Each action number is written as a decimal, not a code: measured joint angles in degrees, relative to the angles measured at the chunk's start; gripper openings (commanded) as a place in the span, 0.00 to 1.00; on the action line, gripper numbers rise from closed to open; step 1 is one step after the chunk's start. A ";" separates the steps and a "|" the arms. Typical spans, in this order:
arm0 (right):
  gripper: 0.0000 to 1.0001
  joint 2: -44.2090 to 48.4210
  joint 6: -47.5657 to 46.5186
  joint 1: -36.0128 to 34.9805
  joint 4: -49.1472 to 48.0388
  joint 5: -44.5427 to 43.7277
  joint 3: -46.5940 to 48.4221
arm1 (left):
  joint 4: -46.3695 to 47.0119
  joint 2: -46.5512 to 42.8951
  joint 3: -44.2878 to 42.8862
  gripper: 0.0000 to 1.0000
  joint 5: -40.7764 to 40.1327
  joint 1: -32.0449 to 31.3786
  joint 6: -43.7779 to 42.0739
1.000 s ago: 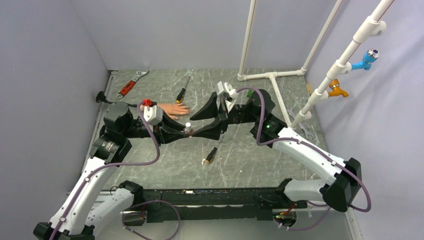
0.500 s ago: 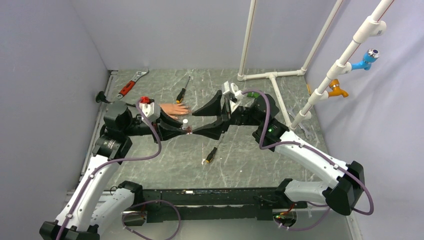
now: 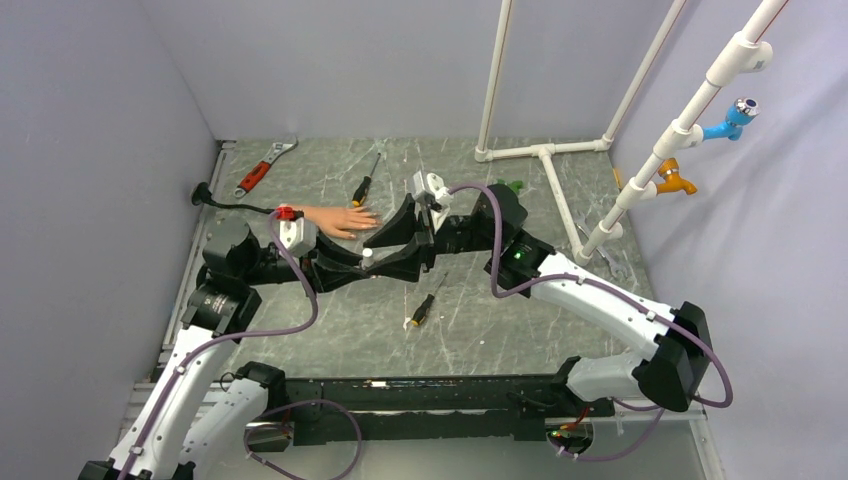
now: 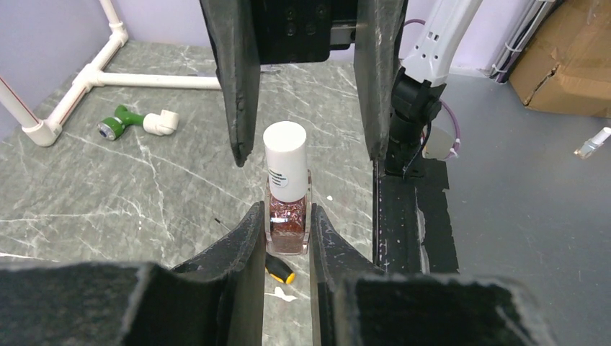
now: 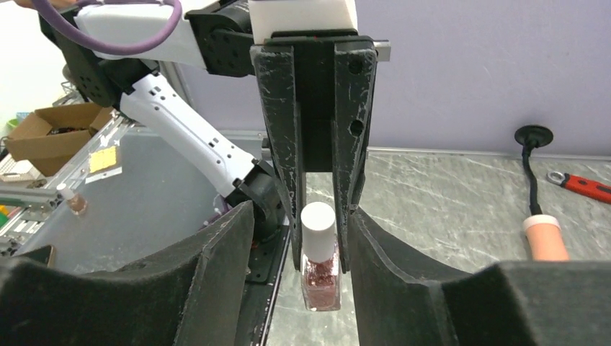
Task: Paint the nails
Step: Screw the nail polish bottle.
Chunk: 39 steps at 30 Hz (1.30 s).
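Observation:
A small polish bottle (image 4: 287, 216) with a white cap (image 3: 368, 254) and red glitter polish is held above the table. My left gripper (image 4: 286, 229) is shut on its glass body. My right gripper (image 5: 301, 218) is open, with a finger on either side of the cap and not touching it. The bottle also shows in the right wrist view (image 5: 320, 277). The flesh-coloured mannequin hand (image 3: 342, 220) lies flat just behind the left gripper, fingers pointing right. Its wrist end (image 5: 545, 241) shows in the right wrist view. The nails are too small to make out.
A screwdriver (image 3: 424, 309) lies just in front of the grippers and another (image 3: 365, 186) lies behind the hand. A red-handled wrench (image 3: 262, 170) lies at the back left. A white pipe frame (image 3: 545, 155) stands at the back right, with a green fitting (image 4: 128, 127) near it.
My right gripper has moved left toward the left gripper, and its open fingers now straddle the bottle's cap. The left gripper and bottle have shifted slightly left.

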<state>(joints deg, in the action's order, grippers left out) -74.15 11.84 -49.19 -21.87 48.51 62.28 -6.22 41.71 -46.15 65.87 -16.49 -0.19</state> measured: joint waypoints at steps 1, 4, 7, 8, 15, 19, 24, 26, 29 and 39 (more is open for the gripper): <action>0.51 0.00 -0.33 -0.42 0.24 0.04 0.35 | 0.07 -0.28 0.22 0.00 -0.15 0.00 0.48; 0.47 -0.02 -0.59 -0.57 0.46 0.02 0.63 | 0.76 -0.39 0.68 0.00 -0.20 -0.02 1.40; 0.45 -0.24 -0.76 -0.57 0.68 -0.02 0.63 | 1.33 -0.20 0.83 0.00 -0.22 -0.04 2.10; 0.44 -0.31 -0.76 -0.57 0.90 -0.02 0.63 | 1.36 -0.20 0.83 0.00 -0.22 -0.04 2.38; 0.29 -0.66 -0.70 -0.57 1.70 -0.33 0.63 | 2.54 -0.33 0.94 0.00 -0.37 -0.04 2.91; 0.11 -0.76 -0.63 -0.59 1.64 -1.07 0.63 | 2.54 -0.39 0.94 0.00 -0.31 -0.20 3.06; 0.05 -1.05 -0.70 -0.70 1.77 -1.60 0.63 | 2.58 -0.92 1.51 0.00 -0.79 -0.20 3.08; 0.05 -1.29 -0.79 -0.76 1.77 -1.57 0.63 | 2.51 -1.18 1.81 0.00 -0.92 -0.20 3.06; 0.04 -1.40 -1.29 -0.81 1.92 -1.70 0.57 | 2.16 -1.29 1.90 0.00 -1.29 -0.20 3.06; 0.05 -0.17 -8.59 -4.35 4.68 -11.26 0.13 | -0.13 -2.25 2.03 0.00 -5.75 -0.07 2.99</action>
<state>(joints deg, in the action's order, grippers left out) -74.32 3.25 -53.54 -17.19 37.26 62.41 -6.35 39.46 -44.12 60.12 -16.56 2.81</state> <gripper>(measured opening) 0.165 0.246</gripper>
